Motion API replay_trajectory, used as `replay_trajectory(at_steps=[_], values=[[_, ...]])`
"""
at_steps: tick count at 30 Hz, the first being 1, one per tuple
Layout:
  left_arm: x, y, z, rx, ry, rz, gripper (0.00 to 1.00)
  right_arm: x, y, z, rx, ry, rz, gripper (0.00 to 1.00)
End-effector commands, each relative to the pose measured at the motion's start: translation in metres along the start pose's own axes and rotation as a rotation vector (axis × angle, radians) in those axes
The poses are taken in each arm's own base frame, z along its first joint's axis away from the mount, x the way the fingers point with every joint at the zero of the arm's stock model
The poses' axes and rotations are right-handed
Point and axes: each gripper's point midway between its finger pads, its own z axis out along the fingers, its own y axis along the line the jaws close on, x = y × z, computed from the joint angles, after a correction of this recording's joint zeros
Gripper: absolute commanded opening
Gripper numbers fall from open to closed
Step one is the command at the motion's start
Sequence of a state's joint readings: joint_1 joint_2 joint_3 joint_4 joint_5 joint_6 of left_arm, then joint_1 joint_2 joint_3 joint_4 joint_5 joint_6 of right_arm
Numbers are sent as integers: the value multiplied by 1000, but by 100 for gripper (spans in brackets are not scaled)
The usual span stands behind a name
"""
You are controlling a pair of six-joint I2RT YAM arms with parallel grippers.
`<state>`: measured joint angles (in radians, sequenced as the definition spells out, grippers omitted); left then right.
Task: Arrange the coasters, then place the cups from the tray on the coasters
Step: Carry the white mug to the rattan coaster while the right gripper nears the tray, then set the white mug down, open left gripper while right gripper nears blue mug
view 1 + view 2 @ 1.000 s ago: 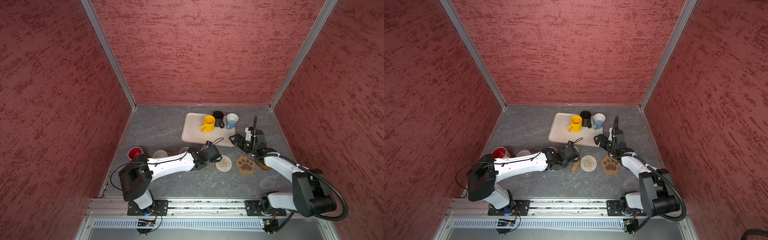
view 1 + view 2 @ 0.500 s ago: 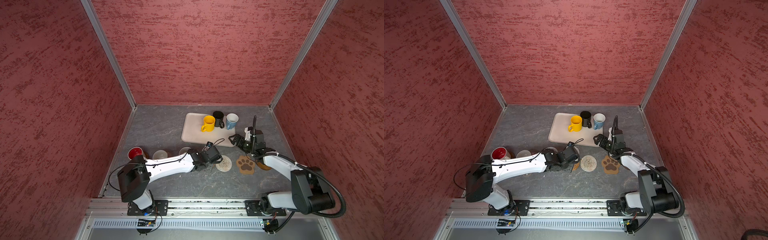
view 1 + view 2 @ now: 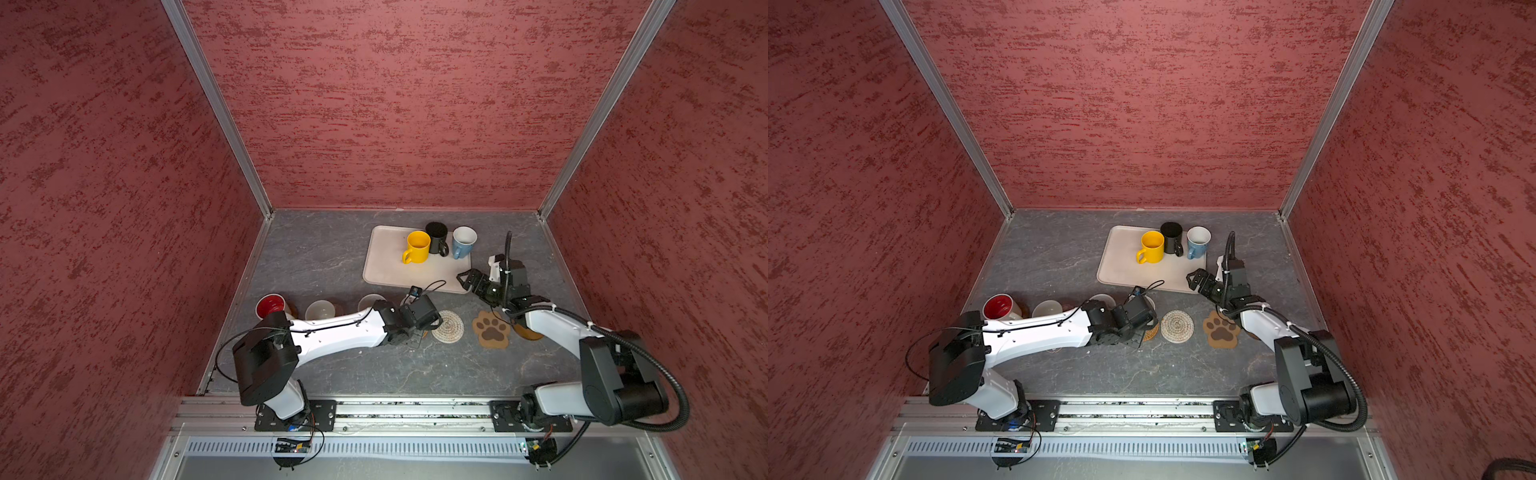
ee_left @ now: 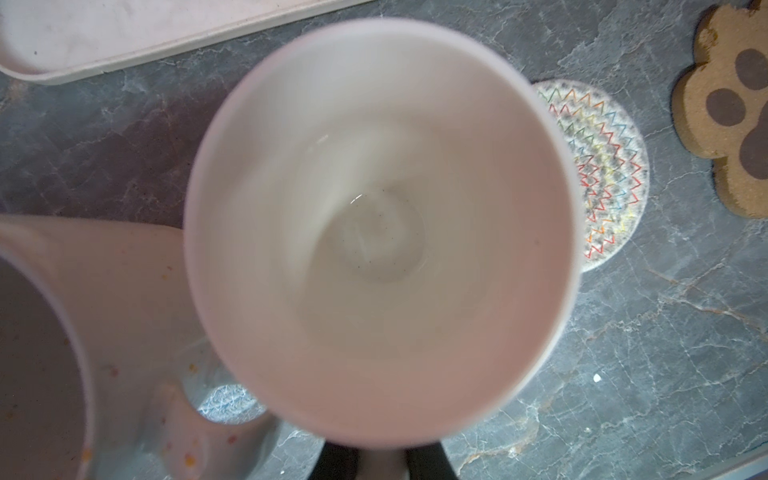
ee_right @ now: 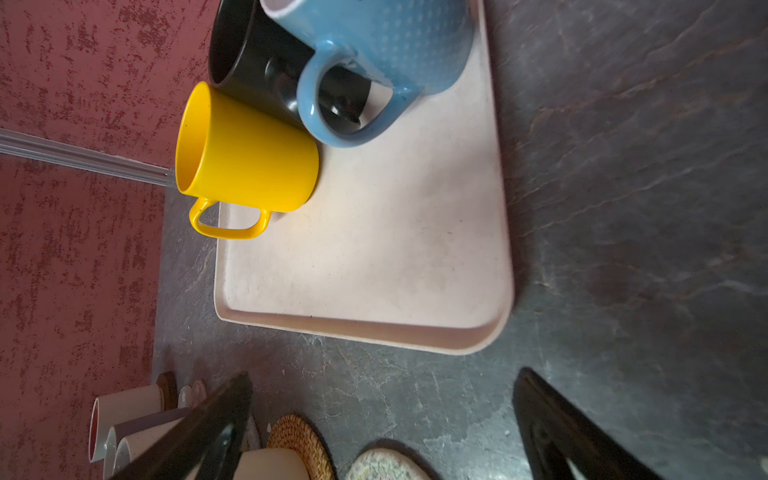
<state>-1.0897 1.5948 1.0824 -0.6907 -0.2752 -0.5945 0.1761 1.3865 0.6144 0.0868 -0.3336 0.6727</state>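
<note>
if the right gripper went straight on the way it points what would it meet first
Probably the near rim of the tray, just ahead of the open right gripper. If it clears the rim, the light blue mug comes next; height is unclear.

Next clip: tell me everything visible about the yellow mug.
The yellow mug is glossy, ceramic-looking, yellow inside and out, with one loop handle. It stands upright on the tray, in its far half, handle turned to the front-left in both top views. The black mug sits close beside it; contact is unclear. Nothing holds it.
</note>
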Motion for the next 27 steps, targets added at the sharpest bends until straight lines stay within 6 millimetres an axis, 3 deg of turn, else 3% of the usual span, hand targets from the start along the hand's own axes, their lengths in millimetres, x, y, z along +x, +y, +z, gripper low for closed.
replay_trajectory(at_steps=[1, 7, 9, 22, 27], values=[[-11, 0, -6, 3, -58, -22, 0, -14, 17, 1, -44, -38, -32, 98], [-11, 0, -6, -3, -52, -18, 2, -14, 15, 2, -34, -37, -35, 98], [-11, 1, -7, -5, -54, -18, 15, -14, 15, 3, -34, -35, -33, 98], [-15, 3, -12, -9, -72, -21, 63, -14, 16, 5, -9, -28, -69, 98], [-27, 3, -28, 4, -122, 0, 73, -16, 16, 2, 11, -40, -79, 98]])
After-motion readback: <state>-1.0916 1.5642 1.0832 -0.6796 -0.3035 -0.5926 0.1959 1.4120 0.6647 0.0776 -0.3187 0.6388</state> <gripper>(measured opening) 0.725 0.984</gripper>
